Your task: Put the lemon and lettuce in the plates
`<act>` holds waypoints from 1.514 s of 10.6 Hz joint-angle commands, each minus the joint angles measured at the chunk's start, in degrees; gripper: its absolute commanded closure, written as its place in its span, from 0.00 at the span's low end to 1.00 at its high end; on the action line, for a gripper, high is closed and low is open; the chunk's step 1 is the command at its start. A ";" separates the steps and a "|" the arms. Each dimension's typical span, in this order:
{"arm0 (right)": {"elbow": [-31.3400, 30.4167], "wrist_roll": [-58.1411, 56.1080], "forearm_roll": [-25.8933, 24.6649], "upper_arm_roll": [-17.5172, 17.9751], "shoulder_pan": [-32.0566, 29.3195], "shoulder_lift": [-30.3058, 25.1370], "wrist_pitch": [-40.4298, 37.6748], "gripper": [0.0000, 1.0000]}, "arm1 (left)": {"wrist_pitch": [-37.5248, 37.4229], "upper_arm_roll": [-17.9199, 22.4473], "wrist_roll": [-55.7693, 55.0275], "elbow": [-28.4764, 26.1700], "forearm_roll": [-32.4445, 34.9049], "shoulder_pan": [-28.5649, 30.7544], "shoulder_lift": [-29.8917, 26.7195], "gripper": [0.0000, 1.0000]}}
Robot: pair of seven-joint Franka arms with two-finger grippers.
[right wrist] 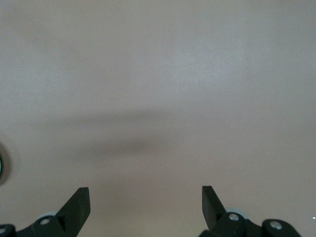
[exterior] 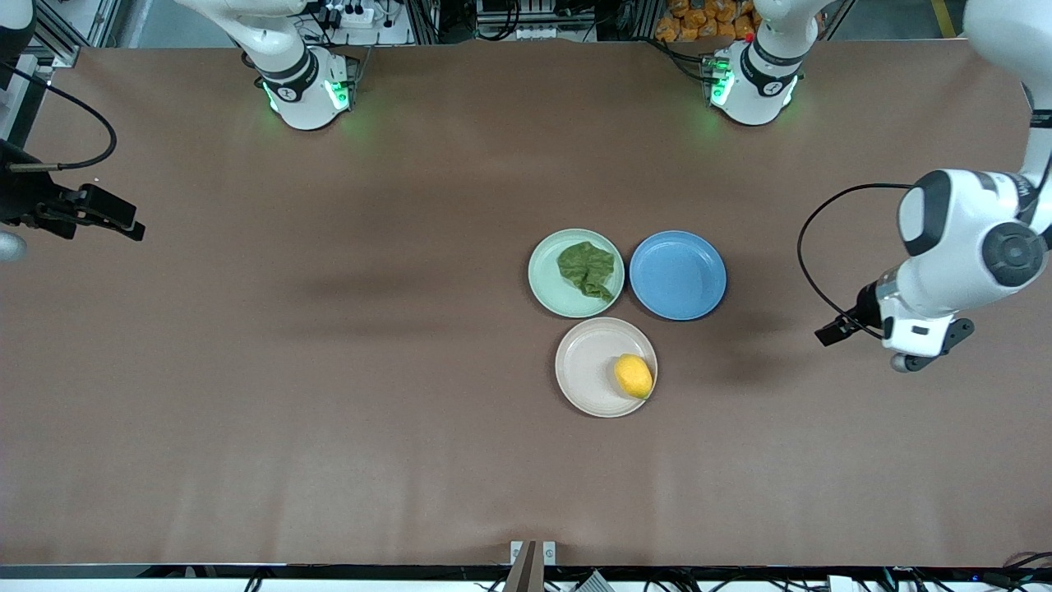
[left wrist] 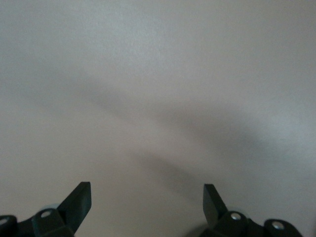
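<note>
On the beige-white round plate (exterior: 585,362) I find the small oval yellow lemon (exterior: 633,376) – firm, apt to roll, best pinched across its middle; the soft ruffled green lettuce leaf (exterior: 587,269) lies in the mint-green plate (exterior: 543,275). Left gripper (left wrist: 147,203) and right gripper (right wrist: 146,203) – both agape, empty, over bare table.

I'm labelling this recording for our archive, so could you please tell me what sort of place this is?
Most likely a robotics lab. Two arm bases with green lights stand on a brown-covered table, cables and equipment racks line its edge, and a toy-like lemon and lettuce sit on plates.
</note>
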 commanded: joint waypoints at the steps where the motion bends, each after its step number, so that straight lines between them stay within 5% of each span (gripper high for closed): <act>1: -1.09 -0.33 -0.74 0.73 -0.78 -1.42 0.34 0.00 | -2.19 7.14 5.54 -2.94 -0.71 -7.75 -4.24 0.00; 6: -1.36 -0.50 -0.65 0.73 -1.83 -1.51 -0.01 0.00 | -2.19 11.80 13.63 -14.11 -9.84 -13.55 -16.10 0.00; 8: -1.36 -0.42 -0.47 0.73 -1.83 -1.42 0.25 0.00 | -2.28 11.89 16.46 -11.33 -10.30 -14.52 -16.73 0.00; 12: -1.36 -0.42 -0.30 0.64 -1.48 -1.51 0.43 0.00 | -8.22 11.28 20.31 2.55 -10.03 -14.35 -17.78 0.00; 16: -1.53 0.02 -0.65 -1.20 0.72 -1.60 0.60 0.00 | -15.27 9.87 22.71 5.81 -10.47 -14.08 -24.29 0.00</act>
